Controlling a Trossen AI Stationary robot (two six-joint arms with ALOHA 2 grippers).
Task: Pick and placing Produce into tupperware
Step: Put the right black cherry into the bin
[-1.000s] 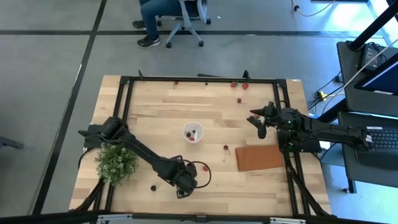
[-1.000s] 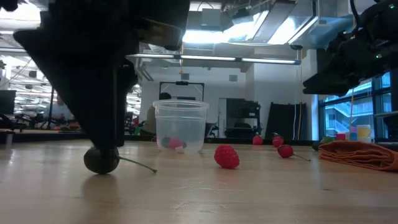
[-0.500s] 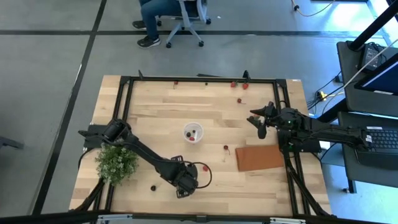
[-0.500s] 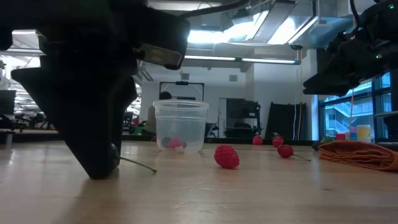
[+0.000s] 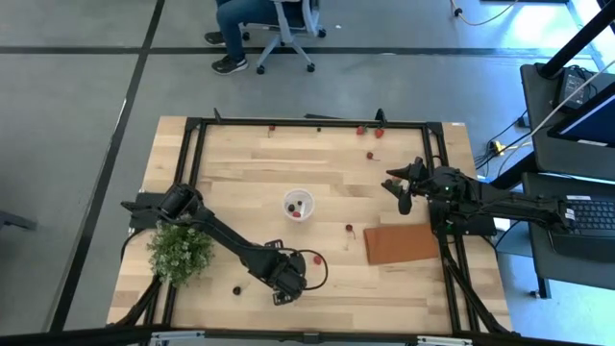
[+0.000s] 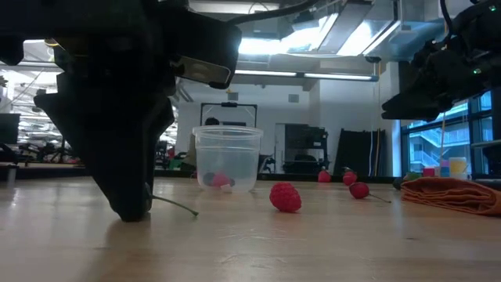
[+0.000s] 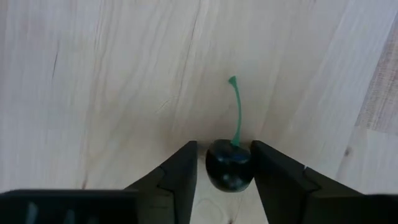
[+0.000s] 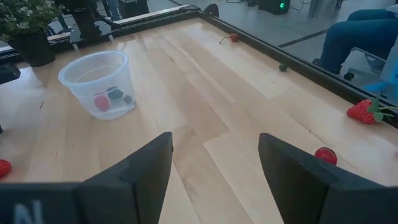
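My left gripper (image 7: pixel 224 163) points straight down near the table's near edge (image 5: pixel 281 286). It is open, one finger on each side of a dark cherry (image 7: pixel 229 164) whose green stem (image 7: pixel 236 112) lies on the wood. In the low view the gripper (image 6: pixel 133 207) hides the cherry and only the stem (image 6: pixel 174 206) shows. The translucent cup (image 5: pixel 298 205) (image 6: pixel 227 159) (image 8: pixel 98 84) stands upright mid-table with red and dark pieces in it. My right gripper (image 8: pixel 214 168) is open and waits above the table's right side (image 5: pixel 404 187). My left gripper comes at the dark cherry from above, with its fingertips (image 7: pixel 186 163) close on either side of the cherry's body. The cherry rests on the table. Whether the fingers touch it, I cannot tell.
A red berry (image 6: pixel 286 197) (image 5: pixel 349 229) lies right of the cup. More red pieces sit near the far edge (image 5: pixel 370 154) (image 5: pixel 361 130) (image 8: pixel 367 111). A small dark piece (image 5: pixel 237 288) lies left of my left gripper. The reddish-brown mat (image 5: pixel 402 243) and the leafy plant (image 5: pixel 180 252) flank the near area.
My left gripper has come down over the dark cherry. A second ago the cherry showed below the fingers in the low view, and now the fingers reach the table and hide it. The cherry has stayed in place.
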